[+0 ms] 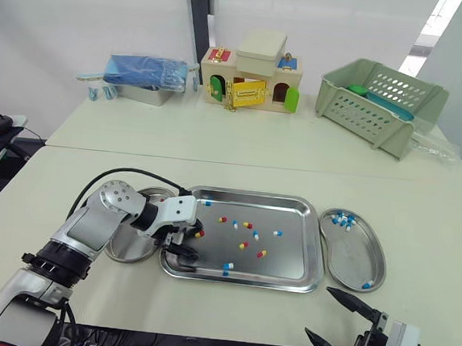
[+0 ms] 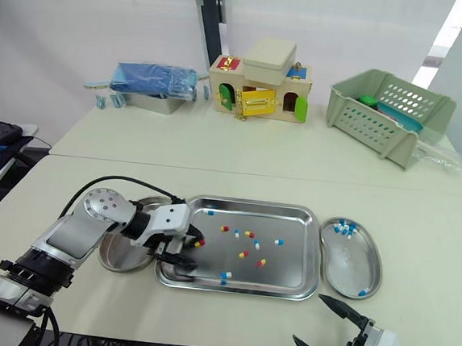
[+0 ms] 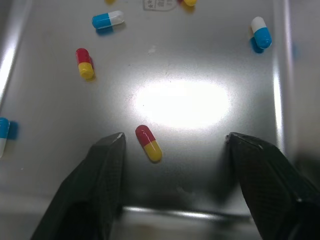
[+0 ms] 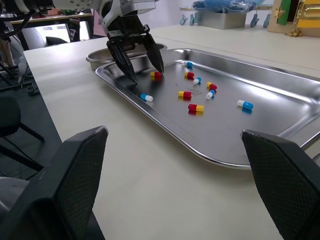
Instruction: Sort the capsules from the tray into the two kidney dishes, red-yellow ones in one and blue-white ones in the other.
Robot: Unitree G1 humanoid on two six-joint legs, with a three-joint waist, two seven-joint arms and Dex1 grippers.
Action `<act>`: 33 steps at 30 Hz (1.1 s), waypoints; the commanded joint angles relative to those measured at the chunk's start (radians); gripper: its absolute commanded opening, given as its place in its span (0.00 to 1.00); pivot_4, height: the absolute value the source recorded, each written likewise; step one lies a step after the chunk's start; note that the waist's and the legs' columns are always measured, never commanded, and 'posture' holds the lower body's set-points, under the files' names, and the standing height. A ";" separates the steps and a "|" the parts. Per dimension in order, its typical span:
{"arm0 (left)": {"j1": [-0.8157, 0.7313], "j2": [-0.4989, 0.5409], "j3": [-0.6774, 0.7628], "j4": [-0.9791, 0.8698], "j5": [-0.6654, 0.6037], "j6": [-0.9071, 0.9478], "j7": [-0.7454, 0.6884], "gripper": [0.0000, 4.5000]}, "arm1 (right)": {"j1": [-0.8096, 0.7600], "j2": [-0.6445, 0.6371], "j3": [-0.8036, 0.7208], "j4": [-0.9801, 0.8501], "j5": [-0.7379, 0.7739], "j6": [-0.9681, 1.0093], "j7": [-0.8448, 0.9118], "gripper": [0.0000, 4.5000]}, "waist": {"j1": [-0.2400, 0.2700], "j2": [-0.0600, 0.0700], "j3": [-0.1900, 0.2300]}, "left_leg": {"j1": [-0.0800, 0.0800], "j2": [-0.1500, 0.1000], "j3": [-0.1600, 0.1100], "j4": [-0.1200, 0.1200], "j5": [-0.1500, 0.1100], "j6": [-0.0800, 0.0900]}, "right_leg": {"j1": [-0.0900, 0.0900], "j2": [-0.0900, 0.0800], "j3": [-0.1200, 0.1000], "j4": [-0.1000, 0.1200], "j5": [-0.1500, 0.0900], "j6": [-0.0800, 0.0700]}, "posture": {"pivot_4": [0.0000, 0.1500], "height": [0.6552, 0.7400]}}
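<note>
Left gripper is hovering open at the rectangular steel tray's left end, fingers straddling a red-and-yellow capsule lying on the tray floor; right gripper is hanging open nearer the robot.

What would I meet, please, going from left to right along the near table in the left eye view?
Left kidney dish → steel tray → right kidney dish. The left tool hangs over the tray's left end, overlapping both, so it is left out of the order.
</note>
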 commanded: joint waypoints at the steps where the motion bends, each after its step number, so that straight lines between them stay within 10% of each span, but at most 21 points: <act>1: -0.004 0.000 -0.019 0.006 0.036 0.020 0.014 0.44 | 0.006 -0.010 0.002 -0.040 0.001 -0.010 -0.005 1.00 | 0.000 0.000 0.000 | 0.000 0.000 0.000 0.000 0.000 0.000 | 0.000 0.000 0.000 0.000 0.000 0.000 | 1.00 1.00; 7: -0.006 0.002 -0.019 -0.001 0.040 0.032 0.021 0.01 | 0.007 -0.013 0.004 -0.041 0.002 -0.009 -0.006 1.00 | 0.000 0.000 0.000 | 0.000 0.000 0.000 0.000 0.000 0.000 | 0.000 0.000 0.000 0.000 0.000 0.000 | 1.00 1.00; 33: 0.215 0.296 0.407 -0.214 -0.174 0.353 0.101 0.01 | -0.090 -0.061 0.051 -0.015 0.036 0.025 0.055 1.00 | -0.001 -0.001 0.001 | -0.001 0.000 -0.001 0.000 0.000 0.000 | -0.001 0.000 0.000 0.000 0.000 0.000 | 1.00 1.00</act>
